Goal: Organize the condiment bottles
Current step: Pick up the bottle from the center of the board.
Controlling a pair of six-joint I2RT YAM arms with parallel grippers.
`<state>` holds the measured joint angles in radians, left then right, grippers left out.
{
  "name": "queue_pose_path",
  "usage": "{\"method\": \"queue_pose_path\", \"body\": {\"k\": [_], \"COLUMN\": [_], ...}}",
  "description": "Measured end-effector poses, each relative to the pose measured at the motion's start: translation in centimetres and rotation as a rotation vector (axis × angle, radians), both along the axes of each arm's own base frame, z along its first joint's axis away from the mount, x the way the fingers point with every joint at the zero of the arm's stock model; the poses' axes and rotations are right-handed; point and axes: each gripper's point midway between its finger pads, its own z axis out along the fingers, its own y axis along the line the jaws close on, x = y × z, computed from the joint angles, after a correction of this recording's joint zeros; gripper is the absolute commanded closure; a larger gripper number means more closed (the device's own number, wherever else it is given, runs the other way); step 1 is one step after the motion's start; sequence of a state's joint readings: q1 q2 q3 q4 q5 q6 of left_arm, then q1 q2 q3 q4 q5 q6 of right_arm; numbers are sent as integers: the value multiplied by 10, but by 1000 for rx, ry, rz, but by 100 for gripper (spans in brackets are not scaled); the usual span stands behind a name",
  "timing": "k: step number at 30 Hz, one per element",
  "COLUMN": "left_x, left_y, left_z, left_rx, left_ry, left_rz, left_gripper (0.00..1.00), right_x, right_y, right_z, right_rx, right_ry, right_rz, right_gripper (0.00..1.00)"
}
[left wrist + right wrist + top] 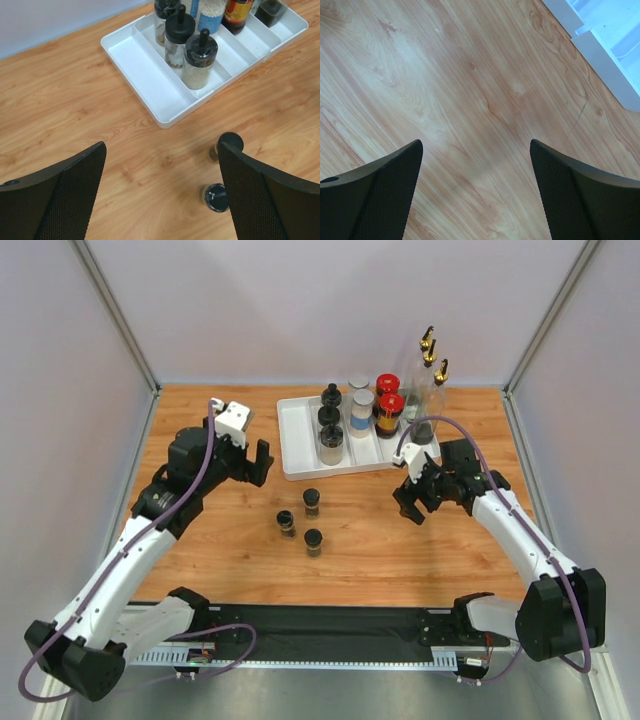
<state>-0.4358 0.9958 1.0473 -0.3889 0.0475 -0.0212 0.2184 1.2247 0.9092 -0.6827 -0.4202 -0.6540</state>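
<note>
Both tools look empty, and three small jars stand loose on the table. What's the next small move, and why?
Probably swing the left tool over the leftmost small black-lidded jar and lower onto it. Its jaws are open and empty, that jar stands close by on the wood, and the left compartment of the white tray is bare.

Wooden table (360,565), pale walls (300,310) — even light
</note>
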Motion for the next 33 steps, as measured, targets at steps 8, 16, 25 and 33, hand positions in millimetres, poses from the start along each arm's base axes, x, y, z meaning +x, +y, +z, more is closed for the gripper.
{"method": "queue_pose_path", "body": {"k": [8, 16, 25, 33], "left_x": [-34, -52, -60, -60], "left_y": [33, 54, 64, 67], "left_z": [-20, -39, -44, -43], "left_rx": [20, 55, 69, 72], "left_ry": [-26, -15, -11, -17], "left_rz": [84, 143, 170, 186], "left_gripper": [0, 0, 0, 0], "right_x": [-5, -13, -28, -30], "right_y": [5, 21, 61, 97], "right_z": [3, 5, 15, 17], "right_rx": [24, 79, 85, 66], "right_ry": [-17, -35, -110, -125], "right_rz": [43, 169, 474, 663], "right_gripper": [10, 10, 0, 0]}}
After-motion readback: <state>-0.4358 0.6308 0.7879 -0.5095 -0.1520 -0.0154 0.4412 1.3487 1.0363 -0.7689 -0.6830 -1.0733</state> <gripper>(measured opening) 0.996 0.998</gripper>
